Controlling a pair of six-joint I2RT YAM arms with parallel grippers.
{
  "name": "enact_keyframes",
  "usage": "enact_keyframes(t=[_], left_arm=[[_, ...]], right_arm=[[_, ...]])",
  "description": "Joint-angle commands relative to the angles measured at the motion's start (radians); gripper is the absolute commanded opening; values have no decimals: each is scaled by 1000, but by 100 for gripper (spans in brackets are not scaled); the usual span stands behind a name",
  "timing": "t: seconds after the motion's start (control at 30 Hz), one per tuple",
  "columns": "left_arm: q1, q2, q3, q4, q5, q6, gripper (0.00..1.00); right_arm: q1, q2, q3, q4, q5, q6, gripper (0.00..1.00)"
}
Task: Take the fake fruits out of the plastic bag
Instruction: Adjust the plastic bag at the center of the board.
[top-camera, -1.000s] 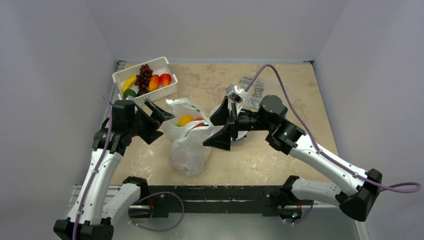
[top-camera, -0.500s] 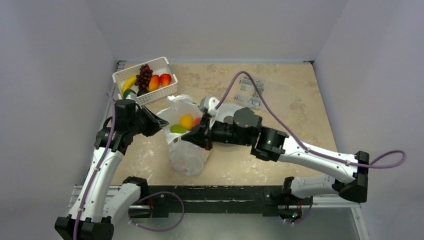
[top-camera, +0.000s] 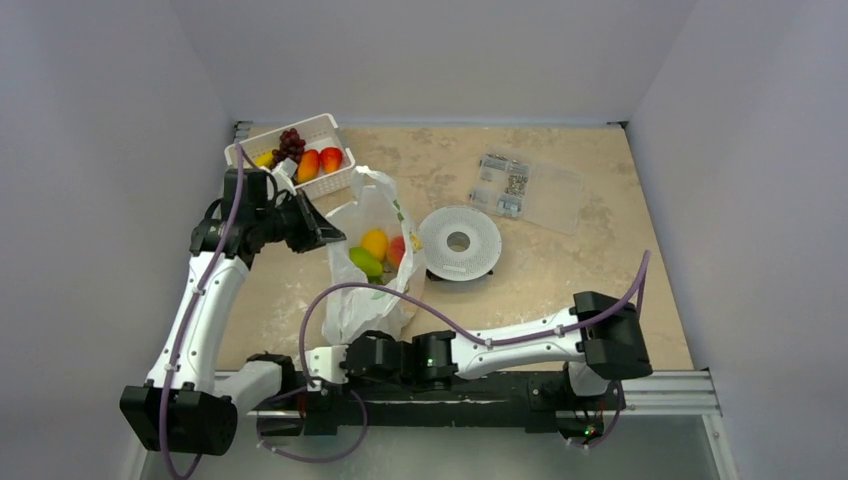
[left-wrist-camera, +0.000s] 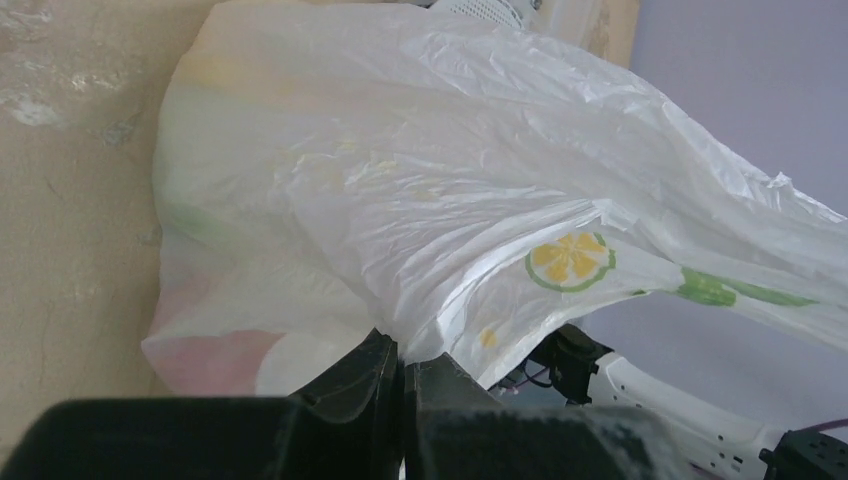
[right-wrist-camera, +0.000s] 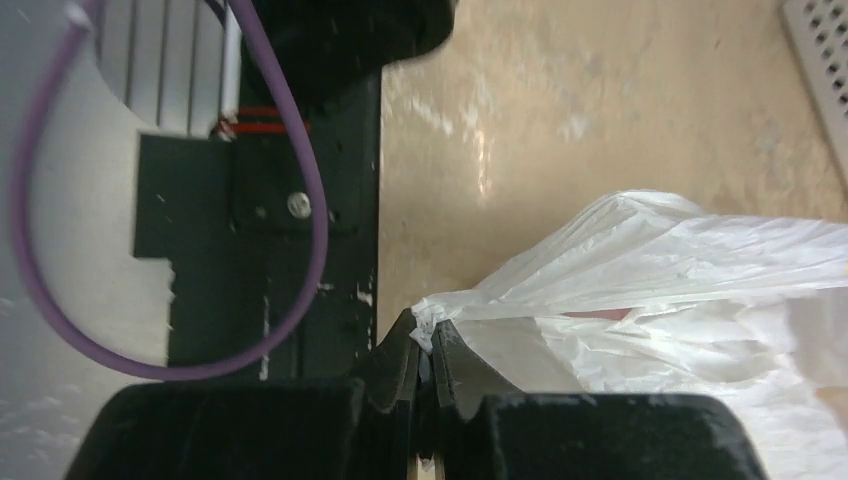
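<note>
**Top view.** Shows the bag (top-camera: 365, 300) lying open toward the desk's (top-camera: 560, 290) left edge, mouth turned up, with fruits (top-camera: 374, 243) in yellow, green and red sitting just inside. Finds the left end effector (top-camera: 330, 237) closed on the mouth's left rim and the right end effector (top-camera: 332, 348) at the bag's near handle, by the near edge. Takes in a basket (top-camera: 335, 180) of more fruit at the far-left corner and a disc (top-camera: 459, 243) just right of the bag.

**Left wrist.** Catches the fingers (left-wrist-camera: 370, 380) clamped flat on a fold of film, with the rest ballooning beyond. Gives the contents only as faint tints through the plastic.

**Right wrist.** Confirms a tight pinch on the near handle, close to the desk's near edge.

**Handling, as a judgement.** Likely feather-light, limp, slick film, prone to stretch or slide out of a narrow pinch. Best held by gathered folds at the rim and the bottom corners. Probably hard, glossy, light fruits, apt to roll once tipped out. Best taken across the middle if picked singly.
</note>
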Motion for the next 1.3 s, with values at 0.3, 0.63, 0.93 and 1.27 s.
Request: enact_keyframes(t=[0.3, 0.63, 0.93, 1.27], left_arm=[[26, -126, -62, 129, 60, 201, 0], [26, -211, -189, 259, 92, 298, 0], [26, -254, -210, 248, 60, 317, 0], [26, -268, -211, 258, 76, 255, 0]], right_arm=[[-191, -120, -223, 203, -472, 307, 50], [-228, -416, -235, -5, -460, 577, 90], [-331, -563, -132, -379, 113, 1029, 99], [-498, -328, -58, -405, 32, 1266, 99]])
